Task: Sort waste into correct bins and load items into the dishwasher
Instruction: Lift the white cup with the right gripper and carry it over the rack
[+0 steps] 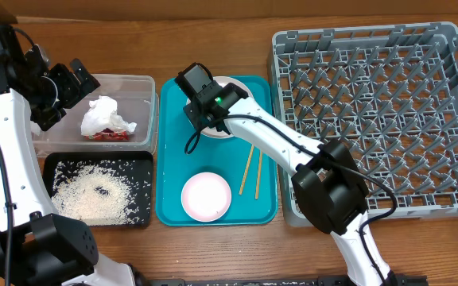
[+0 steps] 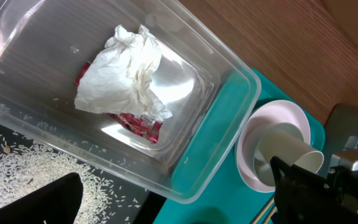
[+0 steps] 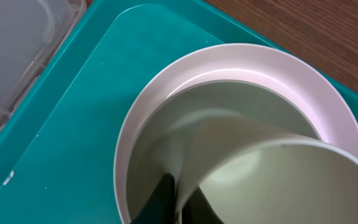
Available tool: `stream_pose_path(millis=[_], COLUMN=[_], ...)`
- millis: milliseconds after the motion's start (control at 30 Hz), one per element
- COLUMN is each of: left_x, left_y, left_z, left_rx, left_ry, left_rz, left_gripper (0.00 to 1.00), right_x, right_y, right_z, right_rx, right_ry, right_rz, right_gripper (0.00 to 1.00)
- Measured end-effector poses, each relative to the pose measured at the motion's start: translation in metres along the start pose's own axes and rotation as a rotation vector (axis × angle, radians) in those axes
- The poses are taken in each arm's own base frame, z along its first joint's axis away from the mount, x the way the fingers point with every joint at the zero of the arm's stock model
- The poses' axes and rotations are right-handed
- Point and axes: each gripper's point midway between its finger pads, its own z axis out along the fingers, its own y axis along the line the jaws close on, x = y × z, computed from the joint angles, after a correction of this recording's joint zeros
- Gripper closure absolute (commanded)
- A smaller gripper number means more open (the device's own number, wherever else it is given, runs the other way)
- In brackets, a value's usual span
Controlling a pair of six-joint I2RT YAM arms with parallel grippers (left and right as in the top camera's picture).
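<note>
Right wrist: right claw (image 3: 178,202) pinches cup (image 3: 272,174) rim; overhead shows left claw (image 1: 84,79) spread.

Napkin (image 1: 102,115) in tub (image 1: 145,84), rice (image 1: 94,195) in tray (image 1: 55,163) before it, cup (image 2: 289,149) in bowl (image 2: 291,110), rack (image 1: 372,103) right

On the right the dish rack (image 1: 372,111) stands open from above, only its upright pegs in the way. The right arm (image 1: 273,139) slants across the teal tray (image 1: 173,159), crowding its far end with the cup (image 2: 291,149). Bare tray shows around the near plate (image 1: 206,195); the clear tub (image 1: 145,79) presses its left edge.
</note>
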Motion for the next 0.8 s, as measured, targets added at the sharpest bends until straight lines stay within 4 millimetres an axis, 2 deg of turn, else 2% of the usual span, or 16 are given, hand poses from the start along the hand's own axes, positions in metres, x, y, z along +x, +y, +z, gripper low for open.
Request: stream_pose_path(millis=[200, 333, 433, 567, 667, 800], left_x=[0.0, 0.0, 0.0, 0.0, 0.0, 0.0], left_y=[0.0, 0.0, 0.0, 0.0, 0.0, 0.0], left_z=[0.0, 0.0, 0.0, 0.0, 0.0, 0.0], left_rx=[0.0, 0.0, 0.0, 0.0, 0.0, 0.0], left_ry=[0.0, 0.0, 0.0, 0.0, 0.0, 0.0], left_rz=[0.0, 0.0, 0.0, 0.0, 0.0, 0.0], left_gripper=[0.0, 0.0, 0.0, 0.0, 0.0, 0.0], right_x=[0.001, -0.007, -0.022, -0.04, -0.052, -0.065], right_y=[0.0, -0.001, -0.004, -0.014, -0.028, -0.061], right_z=[-0.002, -0.016, -0.046, -0.099, -0.14, -0.178], right_rx=[0.0, -0.004, -0.011, -0.045, -0.112, -0.306], right_ry=[0.003, -0.019, -0.071, -0.144, -0.2, -0.265], right_rz=[-0.001, 0.003, 0.012, 0.035, 0.072, 0.126], right_gripper=[0.96, 0.96, 0.96, 0.96, 0.96, 0.96])
